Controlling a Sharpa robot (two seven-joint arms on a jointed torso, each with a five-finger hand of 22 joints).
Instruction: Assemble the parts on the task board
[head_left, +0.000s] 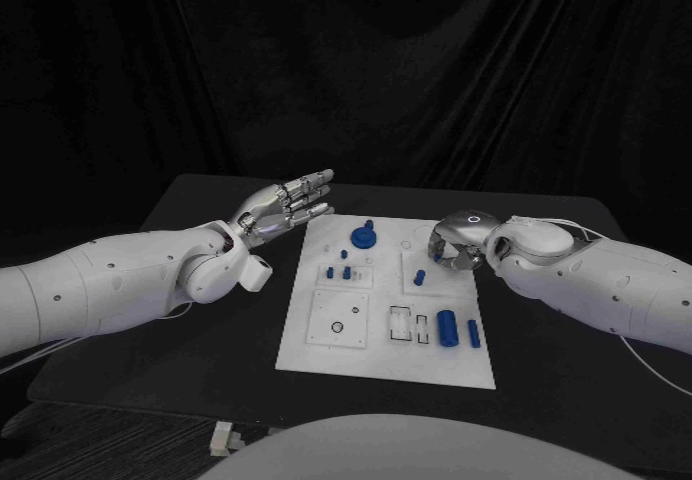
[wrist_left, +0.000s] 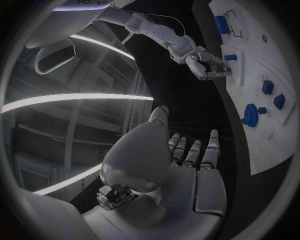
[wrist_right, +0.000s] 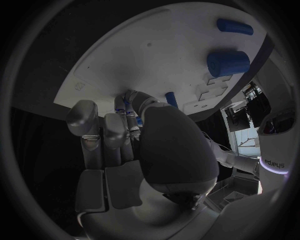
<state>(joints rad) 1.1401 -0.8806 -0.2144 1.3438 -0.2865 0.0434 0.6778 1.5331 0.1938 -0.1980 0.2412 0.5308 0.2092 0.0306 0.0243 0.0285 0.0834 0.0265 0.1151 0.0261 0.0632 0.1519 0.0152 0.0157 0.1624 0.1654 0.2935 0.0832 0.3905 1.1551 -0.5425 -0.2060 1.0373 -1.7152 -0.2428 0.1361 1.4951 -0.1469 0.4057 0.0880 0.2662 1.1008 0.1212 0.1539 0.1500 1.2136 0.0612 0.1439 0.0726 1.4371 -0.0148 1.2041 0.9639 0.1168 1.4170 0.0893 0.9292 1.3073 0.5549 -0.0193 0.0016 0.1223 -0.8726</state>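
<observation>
We find the board (head_left: 325, 335) at mid-table, its blue parts (head_left: 449, 328) judged light, rigid and smooth: pinch each by its sides. Our left hand (head_left: 289, 205) hovers empty with fingers spread, left of the far edge. Our right hand (head_left: 459, 240) curls down at the far right edge; whether it grasps a part, we cannot tell. Open table lies left and right.
</observation>
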